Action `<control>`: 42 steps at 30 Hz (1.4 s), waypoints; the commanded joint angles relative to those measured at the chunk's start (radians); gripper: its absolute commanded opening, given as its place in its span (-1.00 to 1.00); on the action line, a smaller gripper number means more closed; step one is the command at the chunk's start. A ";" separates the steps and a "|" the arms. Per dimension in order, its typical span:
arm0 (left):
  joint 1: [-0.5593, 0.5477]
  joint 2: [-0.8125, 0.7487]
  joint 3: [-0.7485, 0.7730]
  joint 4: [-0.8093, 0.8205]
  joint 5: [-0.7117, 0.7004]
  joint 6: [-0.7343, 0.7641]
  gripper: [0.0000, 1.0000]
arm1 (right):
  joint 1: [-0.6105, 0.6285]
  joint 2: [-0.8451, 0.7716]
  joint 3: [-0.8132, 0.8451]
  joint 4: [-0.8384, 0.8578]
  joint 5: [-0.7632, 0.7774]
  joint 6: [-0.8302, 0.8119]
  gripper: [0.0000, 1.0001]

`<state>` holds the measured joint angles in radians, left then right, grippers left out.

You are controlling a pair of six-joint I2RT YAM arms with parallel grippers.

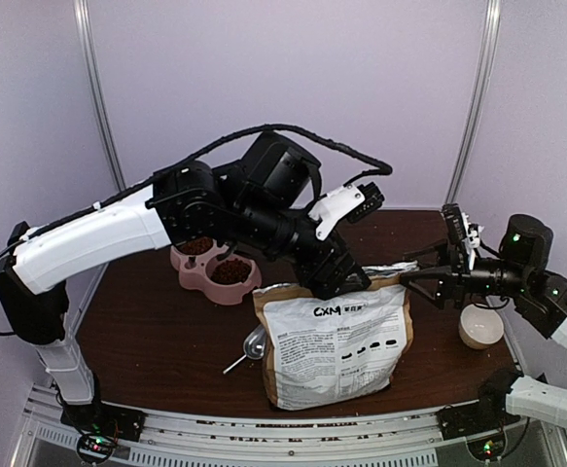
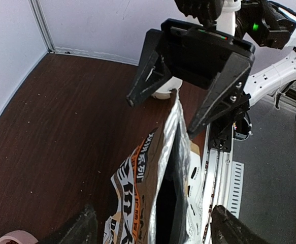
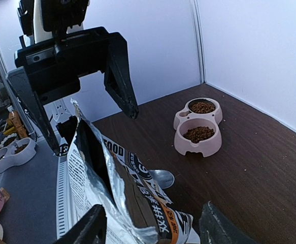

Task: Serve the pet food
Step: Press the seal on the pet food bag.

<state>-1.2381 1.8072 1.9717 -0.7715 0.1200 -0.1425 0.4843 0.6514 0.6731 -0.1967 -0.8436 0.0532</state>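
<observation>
Left gripper [image 3: 93,129]: fingers spread, one end of bag [image 1: 336,341] mouth straddled, nothing pinched. Right gripper [image 2: 160,117]: fingers likewise spread, opposite end of mouth straddled; contact with foil cannot be told. Mouth probably flanked so rim can be gripped and steadied. Pet food [image 3: 198,133] seen in both basins of feeder [image 3: 208,148], beyond bag on left-arm side. Scoop [image 1: 255,342] laid just beside bag.
</observation>
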 commanded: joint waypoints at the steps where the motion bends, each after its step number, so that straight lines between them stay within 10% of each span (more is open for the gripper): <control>1: -0.001 -0.005 0.039 0.009 0.033 -0.003 0.57 | -0.006 -0.001 -0.018 0.074 -0.033 0.018 0.15; 20: -0.001 0.076 0.099 0.009 0.049 -0.005 0.57 | -0.004 0.021 0.009 0.016 -0.097 0.007 -1.00; 31: -0.008 0.175 0.192 -0.017 0.087 0.001 0.58 | -0.006 -0.006 0.003 0.029 -0.103 0.003 -1.00; 42: -0.030 0.222 0.259 -0.087 0.078 0.040 -0.48 | -0.006 -0.038 -0.004 0.037 -0.073 0.004 -1.00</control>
<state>-1.2587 2.0228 2.2009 -0.8478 0.1864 -0.1207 0.4839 0.6472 0.6662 -0.2340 -0.9268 0.0517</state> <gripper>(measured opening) 0.308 0.008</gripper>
